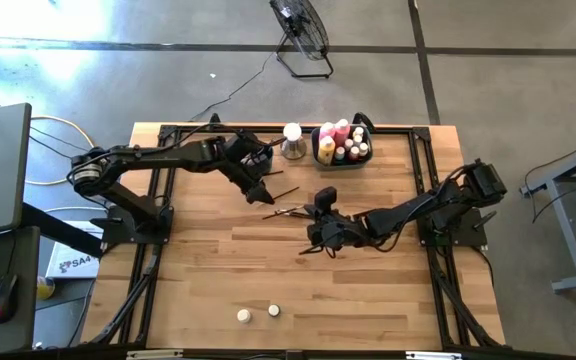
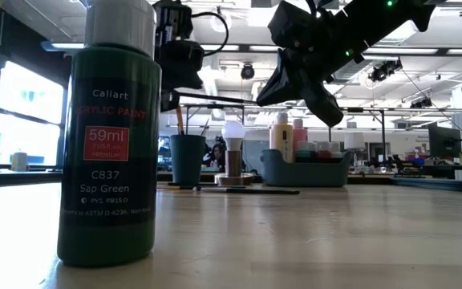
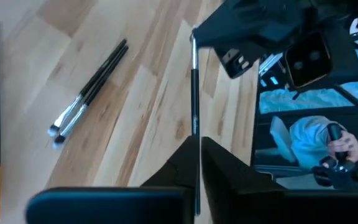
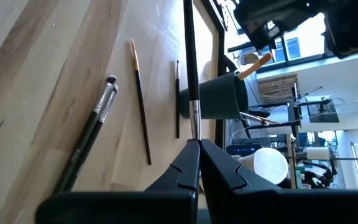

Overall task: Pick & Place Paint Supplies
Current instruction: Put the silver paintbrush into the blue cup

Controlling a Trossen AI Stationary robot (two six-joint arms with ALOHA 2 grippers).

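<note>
1. High view: my left gripper (image 1: 258, 186) hangs near my right gripper (image 1: 320, 212), mid-bench.
2. Left wrist: just opening by the brush (image 3: 194, 112) my right gripper holds.
3. Right wrist: pinching a thin brush (image 4: 189, 68); light, stiff, slippery, so grip mid-handle.

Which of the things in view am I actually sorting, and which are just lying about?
Job:
held brush
loose brushes
paint bottles
white pots
green bottle

Lying about:
dark cup
white bulb-shaped object
floor fan
</note>
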